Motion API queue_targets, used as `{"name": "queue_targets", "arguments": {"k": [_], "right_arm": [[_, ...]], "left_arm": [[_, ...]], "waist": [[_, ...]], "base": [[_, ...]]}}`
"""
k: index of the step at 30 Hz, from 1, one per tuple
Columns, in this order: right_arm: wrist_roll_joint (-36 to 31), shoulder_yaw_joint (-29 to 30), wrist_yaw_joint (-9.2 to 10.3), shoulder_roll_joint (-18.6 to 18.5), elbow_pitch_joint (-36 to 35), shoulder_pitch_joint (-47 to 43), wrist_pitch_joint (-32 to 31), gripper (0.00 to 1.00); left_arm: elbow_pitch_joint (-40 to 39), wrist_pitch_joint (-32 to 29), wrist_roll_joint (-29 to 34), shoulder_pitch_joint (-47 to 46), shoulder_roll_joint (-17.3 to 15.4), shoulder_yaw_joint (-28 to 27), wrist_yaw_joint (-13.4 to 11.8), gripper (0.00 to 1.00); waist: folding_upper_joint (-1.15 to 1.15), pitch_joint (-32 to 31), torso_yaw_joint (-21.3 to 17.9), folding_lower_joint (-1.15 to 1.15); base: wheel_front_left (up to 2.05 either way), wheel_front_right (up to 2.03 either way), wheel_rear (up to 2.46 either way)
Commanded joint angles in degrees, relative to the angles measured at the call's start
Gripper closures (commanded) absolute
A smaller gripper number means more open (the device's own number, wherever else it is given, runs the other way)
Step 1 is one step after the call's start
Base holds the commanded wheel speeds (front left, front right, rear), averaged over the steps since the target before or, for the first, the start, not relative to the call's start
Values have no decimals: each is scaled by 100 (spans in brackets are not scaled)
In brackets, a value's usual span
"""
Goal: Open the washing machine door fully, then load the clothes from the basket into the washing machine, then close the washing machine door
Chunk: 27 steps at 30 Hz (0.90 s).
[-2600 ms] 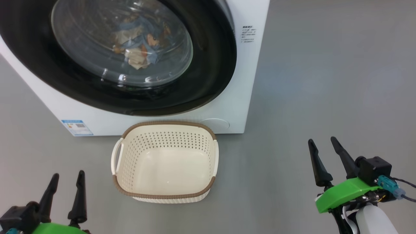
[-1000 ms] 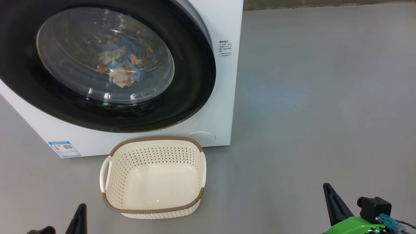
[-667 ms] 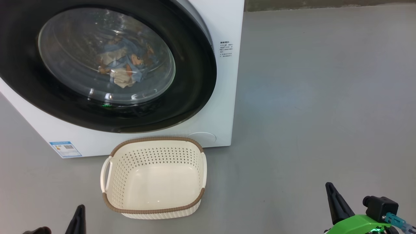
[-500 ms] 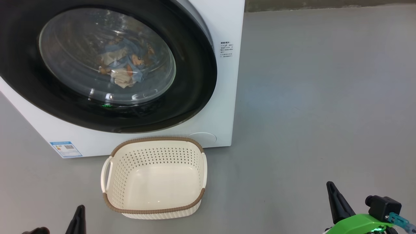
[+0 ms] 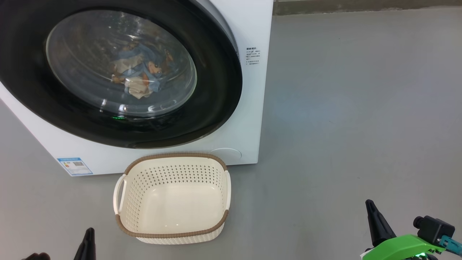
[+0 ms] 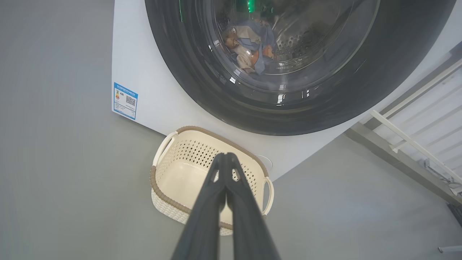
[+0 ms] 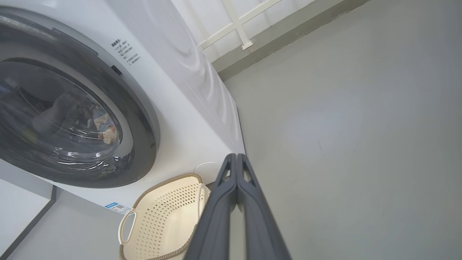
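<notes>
Gleaming black door (image 5: 220,94) (shut) shows crumpled blue clothes (image 5: 139,74).

Your right hand (image 7: 236,156) had dark tapered fingers (image 5: 376,224) on a green bracket (image 5: 399,246). A teal connector (image 5: 447,241) met its black block (image 5: 433,226).

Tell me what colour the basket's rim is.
The rim is brown with a woven look, on a cream perforated basket; the head view shows it best.
</notes>
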<state>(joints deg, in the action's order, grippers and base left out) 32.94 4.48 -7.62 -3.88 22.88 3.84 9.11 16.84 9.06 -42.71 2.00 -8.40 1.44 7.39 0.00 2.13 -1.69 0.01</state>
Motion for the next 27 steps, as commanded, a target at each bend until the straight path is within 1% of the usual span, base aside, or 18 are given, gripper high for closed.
{"name": "queue_targets", "arguments": {"k": [1,27], "right_arm": [[215,3,4,-29,-167,155,-35,100],[1790,61,6,6,-358,186,-458,100]], "left_arm": [[-134,-34,-168,-257,-85,-123,0,100],[-158,-455,-1487,-424,90,-310,4,100]], "waist": [[0,-4,3,0],[0,-60,49,0]], "base": [[0,0,0],[0,0,0]]}}
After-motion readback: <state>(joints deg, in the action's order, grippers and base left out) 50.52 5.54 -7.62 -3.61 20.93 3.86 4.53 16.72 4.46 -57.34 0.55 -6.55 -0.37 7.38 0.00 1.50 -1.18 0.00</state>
